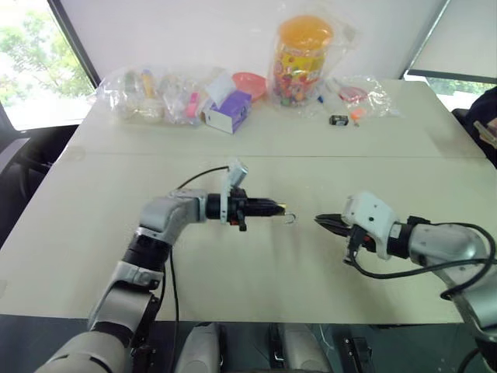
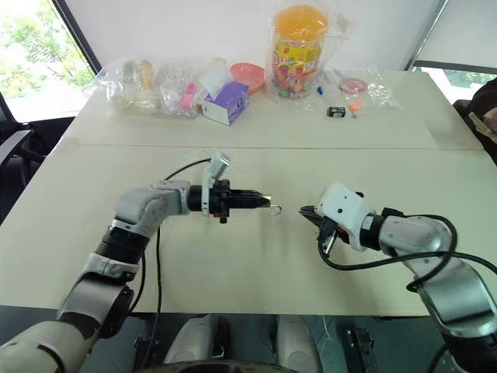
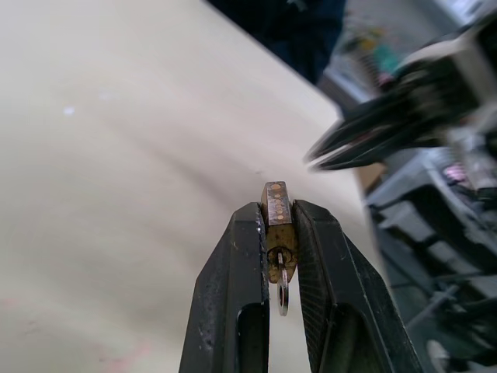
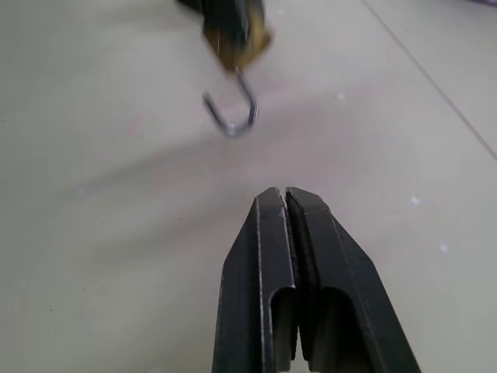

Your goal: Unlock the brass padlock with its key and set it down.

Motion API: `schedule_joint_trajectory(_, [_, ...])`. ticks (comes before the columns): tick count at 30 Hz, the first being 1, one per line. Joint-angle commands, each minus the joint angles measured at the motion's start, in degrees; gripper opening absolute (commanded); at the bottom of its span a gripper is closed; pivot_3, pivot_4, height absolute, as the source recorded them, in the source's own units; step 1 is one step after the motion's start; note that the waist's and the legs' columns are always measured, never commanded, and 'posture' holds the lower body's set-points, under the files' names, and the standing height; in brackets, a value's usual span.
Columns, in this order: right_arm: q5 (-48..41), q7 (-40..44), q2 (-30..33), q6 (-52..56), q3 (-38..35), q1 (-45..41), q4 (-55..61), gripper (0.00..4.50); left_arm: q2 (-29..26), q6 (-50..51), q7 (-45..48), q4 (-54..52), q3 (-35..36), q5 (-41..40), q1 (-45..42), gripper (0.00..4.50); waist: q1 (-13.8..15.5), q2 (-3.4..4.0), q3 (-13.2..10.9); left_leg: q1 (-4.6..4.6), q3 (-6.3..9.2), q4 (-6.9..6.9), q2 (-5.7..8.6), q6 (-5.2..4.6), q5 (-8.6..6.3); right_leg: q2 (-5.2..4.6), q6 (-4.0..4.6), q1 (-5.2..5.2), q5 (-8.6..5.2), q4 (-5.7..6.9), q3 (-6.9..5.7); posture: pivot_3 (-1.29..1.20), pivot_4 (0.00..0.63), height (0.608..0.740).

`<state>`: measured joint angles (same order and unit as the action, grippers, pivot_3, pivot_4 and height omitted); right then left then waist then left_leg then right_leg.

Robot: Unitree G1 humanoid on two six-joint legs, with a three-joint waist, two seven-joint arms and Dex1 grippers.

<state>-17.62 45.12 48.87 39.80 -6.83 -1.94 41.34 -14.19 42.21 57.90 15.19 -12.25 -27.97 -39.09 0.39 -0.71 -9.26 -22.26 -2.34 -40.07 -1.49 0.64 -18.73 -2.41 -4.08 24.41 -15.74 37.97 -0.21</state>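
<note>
Above the near half of the bench point(image 1: 256, 272), the left pincer point(image 1: 273, 207) was clamped on the padlock point(image 3: 278, 225), holding it clear of the surface with the brass body pinched between the fingers point(image 3: 233, 280) and the thin shackle point(image 4: 231, 109) hanging free at the tip. That grip appeared to leave the lock's exposed end turned toward the other arm, with the key already in the keyhole at the opposite end. Just beside it, but not touching, the right pincer point(image 1: 320, 221) pointed back at the lock with its fingers point(image 4: 268, 256) pressed together; no key could be made out between them. The shackle looked swung open, which would suggest the unlocking was done and only the setting down remained, though the view was too poor to be sure. Well beyond both arms, along the far edge of the bench, sat clear bags of odds and ends point(image 1: 147, 95), a purple box point(image 1: 229, 111), a pink bowl point(image 1: 250, 82), a tall jar of sweets point(image 1: 299, 58) and a small black item point(image 1: 338, 120), all kept out of the working area.
</note>
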Motion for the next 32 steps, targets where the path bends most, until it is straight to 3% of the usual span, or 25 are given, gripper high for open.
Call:
schedule_joint_trajectory(1, [-1.4, -2.1, 0.3, 2.9, -2.6, 1.3, 5.8, 0.07, 3.0, -3.0, -3.1, 5.0, 0.3, 2.9, -1.9, 0.24, 0.1, -0.01, 0.0, 0.00, 0.00, 0.00, 0.00, 0.00, 0.00, 0.00, 0.00, 0.00, 0.00, 0.00, 0.00, 0.00, 0.150, 0.740])
schedule_joint_trajectory(7, [-0.8, -5.2, -0.1, 4.8, -2.0, 2.4, 8.3, 0.07, 7.4, -2.1, -4.2, 13.1, 2.2, 3.2, -3.6, 0.24, 0.3, -0.02, 0.0, -0.02, 0.00, 0.00, 0.15, -0.01, 0.00, 0.01, 0.00, 0.00, 0.00, -0.02, 0.00, 0.00, 0.150, 0.740])
schedule_joint_trajectory(10, [-1.1, -6.1, -0.3, 5.4, -1.7, 2.5, 9.1, 0.00, 6.8, -2.9, -3.2, 14.8, 1.8, 4.7, -3.1, 1.35, 0.2, -0.02, 0.0, -0.03, 0.02, 0.00, 0.17, -0.02, -0.01, 0.00, 0.00, 0.00, 0.00, -0.02, -0.01, 0.00, 0.150, 0.740])
schedule_joint_trajectory(16, [-1.5, -6.1, 0.4, 5.5, -1.8, 2.9, 9.0, 0.00, 3.6, -3.2, -0.9, 13.6, 1.1, 6.3, -1.6, 4.37, 0.0, -0.01, 0.0, 0.06, 0.04, 0.00, 0.13, -0.01, -0.01, 0.02, 0.00, -0.06, 0.00, 0.00, -0.01, 0.00, 0.150, 0.740])
schedule_joint_trajectory(22, [-0.5, -3.1, 4.1, 3.0, -2.3, 4.0, 6.9, 0.00, -5.6, -4.9, 4.6, 3.0, -0.5, 7.0, 1.9, 4.44, -1.3, 0.00, 0.0, 0.13, 0.05, 0.04, -0.08, -0.01, -0.01, 0.11, 0.01, -0.09, -0.01, 0.03, 0.00, 0.00, 0.150, 0.740])
schedule_joint_trajectory(32, [-0.8, 1.2, 8.2, -0.2, -4.2, 3.7, 3.1, 0.00, -16.4, -6.5, 11.3, -14.8, 0.9, 4.5, 8.1, 4.44, 0.1, -0.01, 0.0, 0.05, 0.05, 0.01, -0.04, 0.00, 0.00, 0.02, 0.01, -0.09, -0.01, -0.01, 0.00, 0.00, 0.150, 0.740])
